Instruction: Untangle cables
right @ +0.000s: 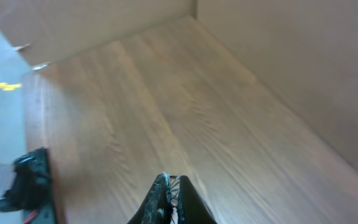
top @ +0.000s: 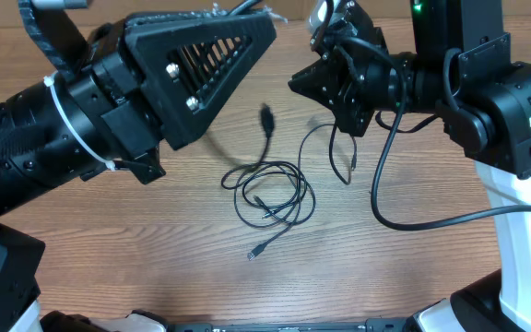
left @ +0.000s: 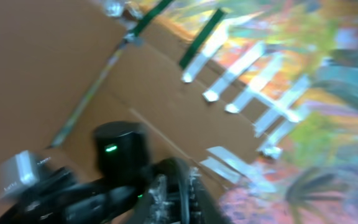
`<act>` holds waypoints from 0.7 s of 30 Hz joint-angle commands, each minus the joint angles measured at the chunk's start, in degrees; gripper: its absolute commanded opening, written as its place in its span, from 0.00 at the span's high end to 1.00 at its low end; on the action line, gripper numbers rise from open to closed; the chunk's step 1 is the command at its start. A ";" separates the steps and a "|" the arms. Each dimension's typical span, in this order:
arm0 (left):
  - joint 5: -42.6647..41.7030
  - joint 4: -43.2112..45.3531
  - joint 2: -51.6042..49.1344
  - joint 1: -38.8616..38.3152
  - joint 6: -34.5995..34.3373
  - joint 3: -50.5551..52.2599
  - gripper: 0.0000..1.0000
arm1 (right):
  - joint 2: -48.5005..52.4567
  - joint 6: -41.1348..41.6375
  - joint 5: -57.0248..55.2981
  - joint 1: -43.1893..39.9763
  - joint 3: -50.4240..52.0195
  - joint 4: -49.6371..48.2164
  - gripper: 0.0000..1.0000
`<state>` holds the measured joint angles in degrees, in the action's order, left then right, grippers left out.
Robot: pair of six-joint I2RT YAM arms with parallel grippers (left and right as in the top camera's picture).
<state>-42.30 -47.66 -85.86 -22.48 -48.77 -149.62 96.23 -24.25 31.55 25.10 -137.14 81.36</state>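
Observation:
Thin black cables (top: 270,189) lie in loose overlapping loops at the middle of the wooden table. One small plug end (top: 254,253) lies toward the front. A thicker plug (top: 267,118) is blurred behind the loops. A separate thin strand (top: 344,152) runs under my right gripper. My left gripper (top: 267,23) is raised at the back left. In the blurred left wrist view its fingers (left: 178,186) seem to pinch a dark strand. My right gripper (top: 293,83) is raised at the back right. In the right wrist view its fingers (right: 171,182) are pressed together with nothing visible between them.
Cardboard walls (right: 278,68) stand along the table's back and side. A thick black arm cable (top: 404,217) sags over the table at the right. The left arm's body (top: 72,138) covers the table's left part. White arm bases stand at both front corners.

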 commanded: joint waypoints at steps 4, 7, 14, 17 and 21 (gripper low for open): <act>-0.09 -12.79 0.15 6.23 25.59 -0.63 0.00 | -0.59 0.48 -10.14 -4.81 -0.13 -1.29 0.96; 11.74 -23.21 0.46 7.26 32.15 -0.66 0.00 | -1.38 0.46 -10.12 -9.51 -0.15 -1.73 0.96; 34.64 -35.76 2.58 7.08 37.03 -0.66 0.00 | -2.62 5.20 -11.58 -25.75 -0.15 -7.78 0.96; 34.77 -37.97 3.63 7.06 36.98 -0.63 0.00 | -2.62 4.63 -11.28 -32.11 -0.13 -9.97 0.96; 34.80 -42.23 5.03 7.06 37.00 -0.66 0.02 | -2.58 4.59 -8.68 -40.46 -0.13 -17.05 0.96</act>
<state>-10.57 -87.96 -82.78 -15.64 -13.65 -149.75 95.90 -20.40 21.08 -10.50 -136.99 68.29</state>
